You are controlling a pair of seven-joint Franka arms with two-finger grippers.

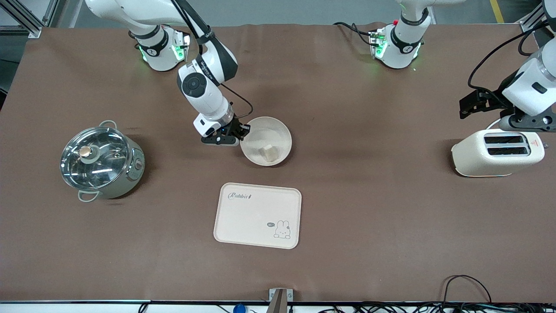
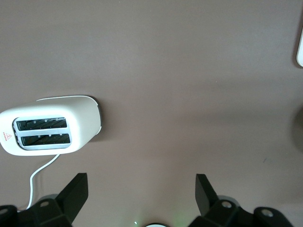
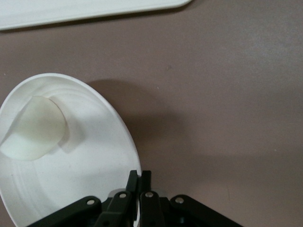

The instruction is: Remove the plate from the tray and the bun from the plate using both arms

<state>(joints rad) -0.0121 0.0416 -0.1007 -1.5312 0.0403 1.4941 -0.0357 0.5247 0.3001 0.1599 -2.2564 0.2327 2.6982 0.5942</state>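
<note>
A round cream-white plate [image 1: 278, 130] is at the middle of the table, and I cannot tell whether it rests on the cloth or is just off it. The pale bun [image 1: 268, 153] lies inside it. My right gripper [image 1: 243, 130] is shut on the plate's rim at the side toward the right arm's end. In the right wrist view the two fingertips [image 3: 140, 174] pinch the rim of the plate [image 3: 94, 156], with the bun [image 3: 33, 130] at the other side of the bowl. My left gripper [image 1: 467, 108] hangs open and empty over the table beside the toaster, its fingers [image 2: 78, 189] wide apart.
A cream rectangular tray [image 1: 257, 215] with a rabbit drawing lies nearer the front camera than the plate; its edge [image 3: 71, 12] shows in the right wrist view. A steel pot with a glass lid [image 1: 100, 161] stands toward the right arm's end. A white toaster [image 1: 497, 152] [image 2: 52, 124] stands toward the left arm's end.
</note>
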